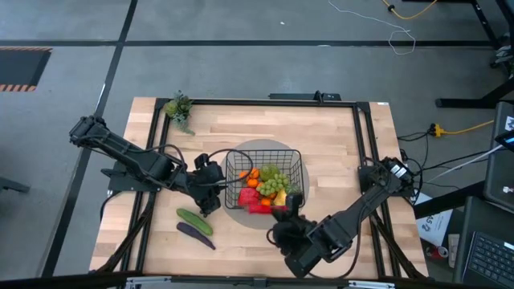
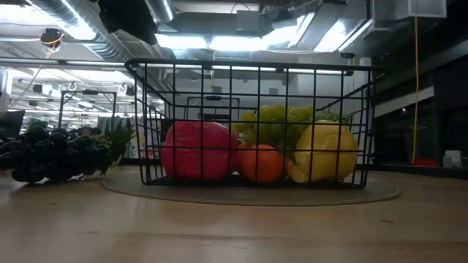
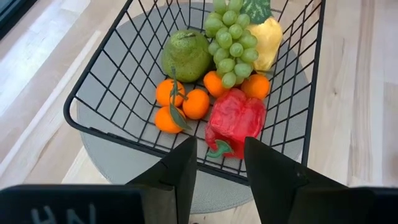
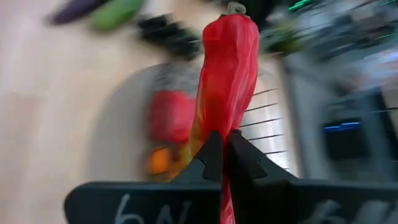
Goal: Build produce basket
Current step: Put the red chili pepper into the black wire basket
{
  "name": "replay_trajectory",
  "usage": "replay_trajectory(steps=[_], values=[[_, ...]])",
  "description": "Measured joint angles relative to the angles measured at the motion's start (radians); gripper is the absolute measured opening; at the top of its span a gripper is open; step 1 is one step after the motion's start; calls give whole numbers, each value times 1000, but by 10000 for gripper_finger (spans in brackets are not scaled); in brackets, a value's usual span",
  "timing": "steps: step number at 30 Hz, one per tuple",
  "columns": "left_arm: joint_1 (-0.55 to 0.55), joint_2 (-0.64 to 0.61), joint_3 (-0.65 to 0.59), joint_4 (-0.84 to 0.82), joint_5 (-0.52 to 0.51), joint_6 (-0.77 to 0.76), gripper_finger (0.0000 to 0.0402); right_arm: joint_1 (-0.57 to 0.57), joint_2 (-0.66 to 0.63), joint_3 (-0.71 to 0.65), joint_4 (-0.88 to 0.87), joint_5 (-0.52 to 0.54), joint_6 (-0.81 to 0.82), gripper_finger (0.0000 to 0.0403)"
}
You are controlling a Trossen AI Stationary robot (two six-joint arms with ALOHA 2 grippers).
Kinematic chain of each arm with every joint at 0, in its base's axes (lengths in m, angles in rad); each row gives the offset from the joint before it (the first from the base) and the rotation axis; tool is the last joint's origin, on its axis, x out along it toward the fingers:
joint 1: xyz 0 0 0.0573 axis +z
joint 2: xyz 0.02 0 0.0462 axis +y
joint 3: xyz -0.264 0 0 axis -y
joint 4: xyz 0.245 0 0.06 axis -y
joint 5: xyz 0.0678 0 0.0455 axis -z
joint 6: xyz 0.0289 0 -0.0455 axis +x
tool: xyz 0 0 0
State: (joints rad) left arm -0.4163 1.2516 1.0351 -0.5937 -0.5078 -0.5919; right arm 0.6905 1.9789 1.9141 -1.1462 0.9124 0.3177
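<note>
The black wire basket (image 1: pixel 265 177) sits mid-table on a grey round mat (image 1: pixel 237 210), holding oranges (image 3: pixel 180 102), green grapes (image 3: pixel 231 37), a pear (image 3: pixel 185 55) and a red bell pepper (image 3: pixel 236 121). Right gripper (image 4: pixel 225 163) pinches a long red pepper (image 4: pixel 227 68) beside its near corner. Left gripper (image 3: pixel 219 165) hovers at its rim, fingers parted, empty. Cucumber (image 1: pixel 194 221) and eggplant (image 1: pixel 195 234) lie outside.

no readable text, only partial pale markings on both wrist mounts
</note>
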Motion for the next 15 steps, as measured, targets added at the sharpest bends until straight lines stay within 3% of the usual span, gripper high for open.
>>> replay_trajectory(steps=[5, 9, 12, 15], values=[[-4, -1, 0, 0, 0, 0, 128, -18, 0, -6, -21, 267, -36, 0], [-4, -1, 0, -1, 0, 0, 128, -44, 0, -6, -32, 397, -37, 0], [-4, -1, 0, -5, 0, 0, 128, -77, 0, -6, -48, 406, -34, 0], [-6, -1, 0, -5, 0, -1, 128, -122, 0, -6, -64, 339, -31, 0]])
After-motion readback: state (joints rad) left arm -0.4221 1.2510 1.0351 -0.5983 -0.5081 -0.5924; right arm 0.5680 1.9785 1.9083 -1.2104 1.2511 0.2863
